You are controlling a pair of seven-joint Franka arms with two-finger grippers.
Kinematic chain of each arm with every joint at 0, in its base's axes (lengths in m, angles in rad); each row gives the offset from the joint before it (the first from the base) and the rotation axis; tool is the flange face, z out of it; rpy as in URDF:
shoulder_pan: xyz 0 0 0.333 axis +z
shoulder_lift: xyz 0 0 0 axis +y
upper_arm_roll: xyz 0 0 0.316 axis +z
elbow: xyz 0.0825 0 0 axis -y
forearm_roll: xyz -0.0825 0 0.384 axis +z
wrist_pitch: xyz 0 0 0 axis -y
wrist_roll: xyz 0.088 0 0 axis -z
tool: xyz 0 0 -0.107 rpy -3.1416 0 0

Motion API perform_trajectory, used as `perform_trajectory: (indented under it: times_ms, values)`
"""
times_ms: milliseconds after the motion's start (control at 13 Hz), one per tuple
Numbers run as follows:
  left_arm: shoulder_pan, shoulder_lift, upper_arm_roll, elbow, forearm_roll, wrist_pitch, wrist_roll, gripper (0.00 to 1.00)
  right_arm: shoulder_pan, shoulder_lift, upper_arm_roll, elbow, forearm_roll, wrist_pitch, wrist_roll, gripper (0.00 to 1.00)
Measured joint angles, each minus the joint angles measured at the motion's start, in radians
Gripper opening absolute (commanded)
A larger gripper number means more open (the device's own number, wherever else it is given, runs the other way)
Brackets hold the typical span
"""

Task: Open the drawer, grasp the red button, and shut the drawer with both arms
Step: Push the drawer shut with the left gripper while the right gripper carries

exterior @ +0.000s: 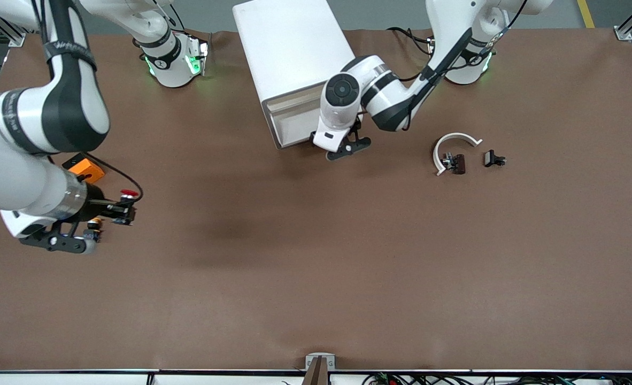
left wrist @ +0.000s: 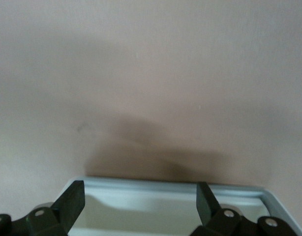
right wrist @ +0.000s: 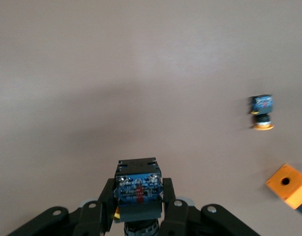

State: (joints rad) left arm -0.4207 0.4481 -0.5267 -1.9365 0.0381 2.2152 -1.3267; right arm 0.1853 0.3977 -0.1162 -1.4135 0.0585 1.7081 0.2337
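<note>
A brown matte tabletop (exterior: pixel 316 267) spans the scene, grey floor showing past its edge by the robots' bases. The right gripper (right wrist: pixel 139 206) pinches the small red-capped, black-and-blue push button (right wrist: pixel 137 189) above the table's right-arm end, over an orange cube with a hole (right wrist: pixel 287 183) and an orange-capped lookalike button (right wrist: pixel 261 112). The left gripper (left wrist: pixel 140 202), fingers spread, hangs at the shallow white drawer (left wrist: pixel 166 189) of the white boxy cabinet (exterior: pixel 294 59). A curved white plastic piece (exterior: pixel 451 145) and two small black parts (exterior: pixel 493 159) lie toward the left arm's end.
</note>
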Motion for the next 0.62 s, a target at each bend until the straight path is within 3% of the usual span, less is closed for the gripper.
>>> perform_trajectory:
  times_ms: [615]
  values:
    - [-0.092, 0.002, -0.004, -0.003, 0.0, -0.03, -0.131, 1.0, -0.084, 0.004, 0.002, -0.396, -0.067, 0.422, -0.079, 0.0]
